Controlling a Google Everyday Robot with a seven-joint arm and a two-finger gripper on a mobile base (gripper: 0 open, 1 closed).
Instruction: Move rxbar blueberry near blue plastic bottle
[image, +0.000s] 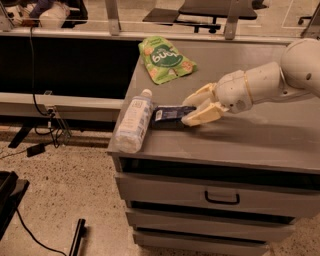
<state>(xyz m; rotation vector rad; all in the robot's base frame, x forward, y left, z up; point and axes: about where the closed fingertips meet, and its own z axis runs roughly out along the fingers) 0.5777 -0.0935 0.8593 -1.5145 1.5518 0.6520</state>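
Reaching in from the right edge of the counter (280, 145), the gripper (190, 111) is seen pinching the right end of the bar (170, 113) — one pale finger above it, one below. The bar is held flat near the front-left corner, its left end just beside the bottle (133, 125); whether the two touch cannot be told. The bottle is laid on its side along the left edge, cap toward the back. A green pouch (165, 59) is spread flat by the back edge — only a small gap behind the bottle's cap.
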